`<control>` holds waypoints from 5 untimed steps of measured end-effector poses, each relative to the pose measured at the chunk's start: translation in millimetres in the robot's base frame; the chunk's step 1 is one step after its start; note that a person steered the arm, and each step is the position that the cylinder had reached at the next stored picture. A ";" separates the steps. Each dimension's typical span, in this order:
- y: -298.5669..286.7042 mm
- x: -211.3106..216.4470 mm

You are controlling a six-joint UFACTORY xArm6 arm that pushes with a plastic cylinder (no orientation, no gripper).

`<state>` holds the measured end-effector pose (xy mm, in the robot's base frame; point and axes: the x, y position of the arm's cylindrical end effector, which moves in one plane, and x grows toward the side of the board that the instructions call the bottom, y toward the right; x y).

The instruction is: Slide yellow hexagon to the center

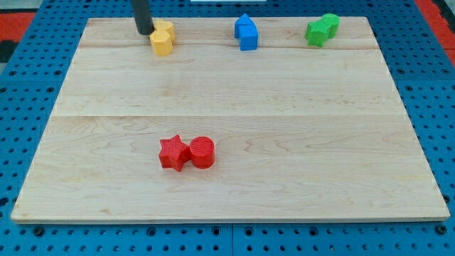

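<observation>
A: At the view's top left of the board (pixel 234 121), my tip (pixel 144 33) sits just beside the yellow hexagon (pixel 162 38), on its left, touching or nearly so. A bare rod; it grips nothing.

B: Step in hand?

A: Lining up the push, I judge. Hexagon lies well apart from the centre.

B: Next move?

A: Likely a push toward the view's lower right, passing above the red star (pixel 173 153) and red cylinder (pixel 202 151).

No text, label, brand, number or sign can be read anywhere on the board or blocks.
</observation>
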<state>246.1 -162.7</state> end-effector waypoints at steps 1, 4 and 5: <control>0.9 28.7; 1.6 -12.7; 34.6 -10.4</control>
<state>235.8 -128.1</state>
